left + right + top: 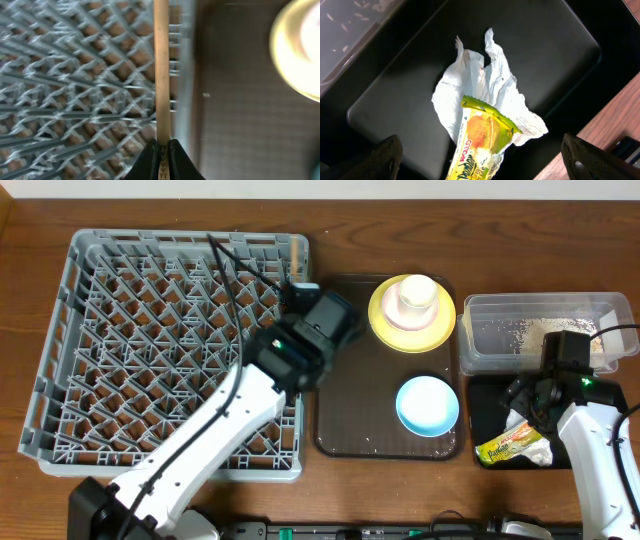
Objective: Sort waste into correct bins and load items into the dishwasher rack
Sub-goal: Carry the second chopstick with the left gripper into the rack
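Note:
My left gripper (162,150) is shut on a thin wooden chopstick (161,70) and holds it over the right edge of the grey dishwasher rack (150,350), which also shows in the left wrist view (75,90). The second chopstick is not in view. My right gripper (482,150) is open above the black tub (395,100), where the crumpled white napkin (480,85) lies under the green-and-yellow wrapper (480,145). The clear tub (540,302) holds rice scraps (530,332). The yellow plate (385,325) carries a white bowl and cup (417,295). The light blue bowl (428,405) sits near it.
The dark brown tray (360,410) lies between the rack and the tubs, with the plate and blue bowl on it. The left arm (230,420) stretches across the rack's front right corner. Wooden table shows beside the black tub (615,115).

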Tool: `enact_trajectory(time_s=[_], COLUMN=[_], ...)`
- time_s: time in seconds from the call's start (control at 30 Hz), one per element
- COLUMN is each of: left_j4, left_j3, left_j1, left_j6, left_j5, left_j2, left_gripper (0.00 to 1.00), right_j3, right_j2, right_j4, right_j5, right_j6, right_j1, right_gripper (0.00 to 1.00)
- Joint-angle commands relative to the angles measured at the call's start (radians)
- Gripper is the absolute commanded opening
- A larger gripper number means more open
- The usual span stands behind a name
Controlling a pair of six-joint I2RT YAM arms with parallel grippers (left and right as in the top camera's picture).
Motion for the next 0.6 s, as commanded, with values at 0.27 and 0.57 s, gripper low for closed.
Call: enact_trajectory(time_s=[0.27,0.57], left_j4=[-0.057,-0.032], left_j3=[-0.01,-0.049], left_j1=[0.159,0.162], left_j6=[0.089,0.152], left_j5=[-0.032,-0.032], left_j2=[0.029,0.111], left_gripper=[0.09,0.11], right_j3=[0.017,0.017], right_j2=[-0.008,-0.008], right_j4=[-0.001,-0.001], right_j5=[0.024,0.024], right_j6=[-0.004,-0.004], right_j1=[-0.007,-0.007], right_gripper=[0.99,0.99])
